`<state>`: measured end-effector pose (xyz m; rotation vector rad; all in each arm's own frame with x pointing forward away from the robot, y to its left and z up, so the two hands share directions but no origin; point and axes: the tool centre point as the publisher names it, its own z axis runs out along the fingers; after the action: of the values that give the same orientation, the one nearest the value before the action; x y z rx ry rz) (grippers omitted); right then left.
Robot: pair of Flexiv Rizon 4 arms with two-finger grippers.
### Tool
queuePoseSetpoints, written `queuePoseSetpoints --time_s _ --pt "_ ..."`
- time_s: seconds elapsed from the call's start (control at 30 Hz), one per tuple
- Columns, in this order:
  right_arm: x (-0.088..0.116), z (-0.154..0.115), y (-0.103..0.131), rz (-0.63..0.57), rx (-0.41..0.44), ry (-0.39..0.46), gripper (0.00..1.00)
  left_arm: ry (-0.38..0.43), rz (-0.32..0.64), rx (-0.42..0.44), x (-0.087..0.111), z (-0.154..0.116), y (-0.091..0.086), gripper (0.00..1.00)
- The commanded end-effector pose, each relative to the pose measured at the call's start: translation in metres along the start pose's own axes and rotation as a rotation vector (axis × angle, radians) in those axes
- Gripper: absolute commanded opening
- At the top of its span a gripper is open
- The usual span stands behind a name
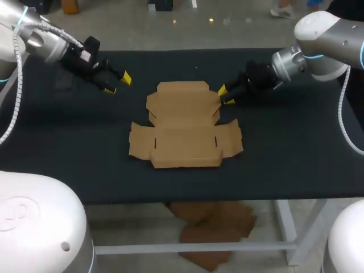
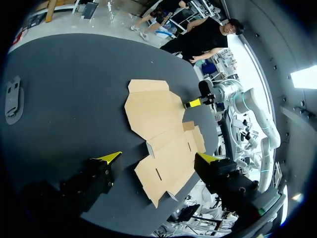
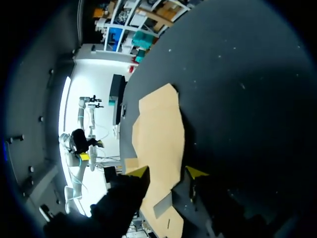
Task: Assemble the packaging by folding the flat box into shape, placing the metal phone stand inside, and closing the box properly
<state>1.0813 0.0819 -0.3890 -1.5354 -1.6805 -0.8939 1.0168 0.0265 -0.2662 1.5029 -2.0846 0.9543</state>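
The box point(image 1: 185, 125) lies flat and unfolded in the middle of the counter point(image 1: 296, 165), with all its flaps spread out. It is thin brown cardboard, so I judge it to be very light. It should be stiff across each panel but weak at the creases, where it is meant to bend. Such a light sheet will probably slide if I push it from one side only, and a hard pinch can dent it.

The left fingers point(image 1: 125, 78) hang off the far left corner of the box, clearly apart from it. They are spread wide and hold nothing. The right fingers point(image 1: 222, 90) are at the far right corner of the box, with a narrower gap. In the right wrist view the cardboard edge point(image 3: 166, 148) runs in between the two tips, but I do not see them pinching it, so I take them as empty.

I think the best place to take hold is the free edge of a side flap, with one finger slipped under it. The other arm should then press on the middle panel so the sheet does not travel.

A grey flat thing near the left edge of the counter, well apart from the box, is probably the phone stand point(image 2: 13, 99). Being metal, it should be heavier, rigid and smooth, so I expect it needs a firm grip.
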Motion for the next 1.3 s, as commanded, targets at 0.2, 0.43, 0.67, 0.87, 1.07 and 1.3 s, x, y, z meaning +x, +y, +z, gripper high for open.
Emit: queuePoseSetpoints --time_s 0.2,0.43,0.67,0.87,1.07,1.3 --pt "-0.011 0.009 0.007 0.028 0.047 -0.001 0.53 -0.001 0.002 -0.008 0.000 0.000 0.000 1.00" --pt "-0.012 0.020 0.013 0.033 0.068 -0.005 0.55 0.002 0.002 -0.009 -0.001 0.000 0.000 1.00" --pt "-0.010 0.035 0.017 0.028 0.081 0.012 0.56 0.004 0.001 -0.004 -0.002 -0.002 0.001 1.00" --pt "-0.007 0.042 0.018 0.021 0.079 0.032 0.53 0.005 0.000 -0.003 -0.003 -0.003 0.002 1.00" --pt "-0.006 0.050 0.015 0.019 0.060 0.056 0.51 0.009 -0.003 -0.003 -0.005 -0.003 0.004 1.00" --pt "-0.008 0.060 0.012 0.017 0.046 0.093 0.40 0.016 -0.004 -0.009 -0.006 -0.002 0.005 1.00"
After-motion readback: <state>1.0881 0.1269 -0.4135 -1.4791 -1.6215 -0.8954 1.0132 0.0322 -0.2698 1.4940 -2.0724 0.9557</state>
